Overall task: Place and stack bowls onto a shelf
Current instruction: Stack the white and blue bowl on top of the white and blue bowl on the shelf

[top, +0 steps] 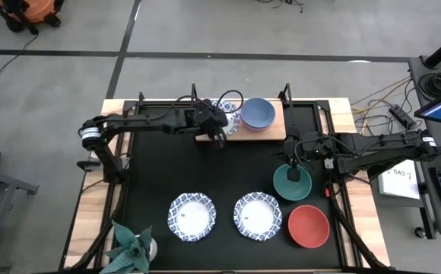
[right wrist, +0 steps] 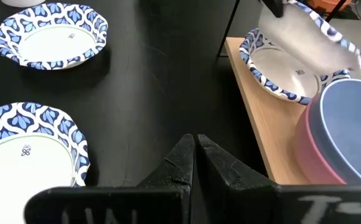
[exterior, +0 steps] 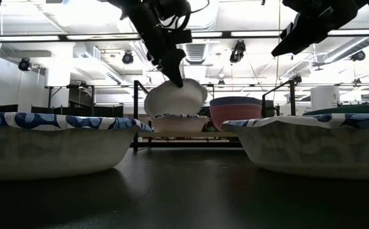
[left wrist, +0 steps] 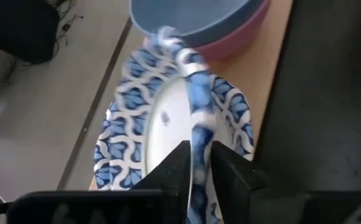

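On the wooden shelf (top: 275,120) at the table's far edge, a blue bowl (top: 257,113) sits nested in a pink one (left wrist: 243,38). Beside them a blue-patterned white bowl (left wrist: 127,140) rests on the board. My left gripper (left wrist: 200,177) is shut on a second patterned bowl (exterior: 175,98), which is tilted steeply over that one. My right gripper (right wrist: 196,155) is shut and holds nothing, hovering above the green bowl (top: 292,183). Two more patterned bowls (top: 191,216) (top: 257,215) and a red bowl (top: 309,226) stand on the black tabletop near its front. My left gripper pinches the tilted bowl's scalloped rim (left wrist: 200,140) between its two fingers, one on the inner face and one on the outer. The fingers slant down from the table's left. The bowl stands almost on edge, its lower edge at the rim of the bowl beneath (exterior: 179,122).
A green spiky plant (top: 133,247) stands at the table's near left corner. Black posts (exterior: 135,114) rise at the shelf's ends. Bare black tabletop lies between the shelf and the front row of bowls.
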Motion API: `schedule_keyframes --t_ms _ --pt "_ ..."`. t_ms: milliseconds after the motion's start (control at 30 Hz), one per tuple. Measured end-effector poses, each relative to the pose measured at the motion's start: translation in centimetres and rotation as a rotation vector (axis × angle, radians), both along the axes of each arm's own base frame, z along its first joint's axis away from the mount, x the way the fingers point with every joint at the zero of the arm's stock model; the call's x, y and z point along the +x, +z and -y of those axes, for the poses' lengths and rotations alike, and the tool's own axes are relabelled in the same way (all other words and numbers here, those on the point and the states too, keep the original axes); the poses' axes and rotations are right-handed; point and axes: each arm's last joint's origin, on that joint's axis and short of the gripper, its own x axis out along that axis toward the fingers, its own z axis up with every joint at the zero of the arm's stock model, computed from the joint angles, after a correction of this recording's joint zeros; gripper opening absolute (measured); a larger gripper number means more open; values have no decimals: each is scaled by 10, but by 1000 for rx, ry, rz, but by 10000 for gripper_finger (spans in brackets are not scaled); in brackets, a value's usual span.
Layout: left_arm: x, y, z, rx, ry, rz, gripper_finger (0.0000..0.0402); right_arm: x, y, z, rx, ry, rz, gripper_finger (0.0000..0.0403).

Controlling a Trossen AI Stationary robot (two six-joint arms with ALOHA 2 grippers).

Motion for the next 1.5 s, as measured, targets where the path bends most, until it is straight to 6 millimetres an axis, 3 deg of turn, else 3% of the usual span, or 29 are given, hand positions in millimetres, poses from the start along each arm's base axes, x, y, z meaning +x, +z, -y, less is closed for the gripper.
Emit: schedule_keyframes --t_ms 433,800,933,1133,1500 --pt "-1 2 5 -29 33 31 114 0 0 0 4 -2 0 9" --pt "-6 21 33 -23 -39 75 120 0 0 0 1 0 0 9" --pt "-8 25 36 -32 -110 65 97 0 0 0 2 0 2 9" --pt "-7 22 32 -28 -153 44 9 0 0 0 5 -3 2 9" --pt "-12 -7 28 -89 -125 3 2 0 0 0 1 -1 2 9"
